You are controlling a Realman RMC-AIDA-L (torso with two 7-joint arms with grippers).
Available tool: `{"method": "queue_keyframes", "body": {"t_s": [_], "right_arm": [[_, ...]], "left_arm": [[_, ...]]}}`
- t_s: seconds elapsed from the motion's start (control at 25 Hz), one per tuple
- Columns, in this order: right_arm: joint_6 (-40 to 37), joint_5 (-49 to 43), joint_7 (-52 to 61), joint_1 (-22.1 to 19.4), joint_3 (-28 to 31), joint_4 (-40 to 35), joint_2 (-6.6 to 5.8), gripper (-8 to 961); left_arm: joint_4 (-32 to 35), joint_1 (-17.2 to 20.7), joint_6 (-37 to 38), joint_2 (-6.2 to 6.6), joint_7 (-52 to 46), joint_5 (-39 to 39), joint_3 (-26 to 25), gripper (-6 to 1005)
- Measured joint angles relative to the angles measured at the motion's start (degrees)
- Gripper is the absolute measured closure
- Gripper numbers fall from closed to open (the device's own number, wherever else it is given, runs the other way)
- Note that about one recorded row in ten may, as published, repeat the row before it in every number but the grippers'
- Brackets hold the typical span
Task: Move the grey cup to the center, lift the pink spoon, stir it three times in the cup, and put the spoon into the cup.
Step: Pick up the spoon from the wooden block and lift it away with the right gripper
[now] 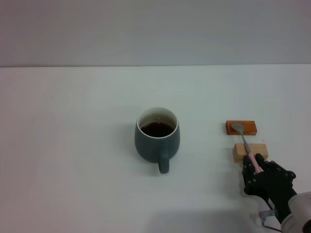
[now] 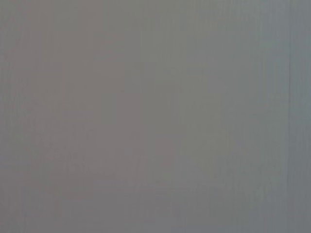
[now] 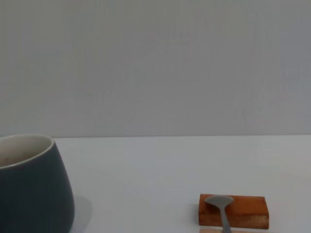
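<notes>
Grey cup (image 1: pixel 157 136) sits upright about mid-table, dark liquid inside, loop handle pointing back toward me. So the move-to-center step looks done, by my read.

Pink spoon (image 1: pixel 245 144) lies off to the right of the cup, well apart from it. Its metal bowl rests on the orange-brown block (image 1: pixel 241 127), the stem crosses the tan block (image 1: pixel 250 152), and the pink handle end runs into my right gripper (image 1: pixel 256 164). The right wrist view shows the same spoon bowl on the orange block, with the cup wall at the side.

My right gripper is low at the near right of the table (image 1: pixel 73 145), dark fingers around the handle end. They look closed on the handle, or very nearly; I can't confirm firm contact from this angle. The left arm isn't in the head view, and its wrist view shows only blank grey.

Step in hand, as I judge it: secure the spoon and lift it.

- Pinch the pink handle squarely, not at the very tip, or the spoon may swing.
- Lift straight up first, so the bowl clears both blocks without dragging them.
- Keep the spoon bowl lower than the handle for the carry.
- Cross to the cup above rim height, then descend inside the rim, away from the wall.
- The cup is squat and about half full, so a knock could slop the liquid.
</notes>
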Motion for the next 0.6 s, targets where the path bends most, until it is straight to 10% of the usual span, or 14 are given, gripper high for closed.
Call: {"method": "queue_keyframes", "body": {"t_s": [0.6], "right_arm": [[0.0, -0.1, 0.3, -0.4, 0.2, -0.1, 0.04, 716]], "left_arm": [[0.0, 0.0, 0.0, 0.00, 0.0, 0.3, -0.2, 953]]}}
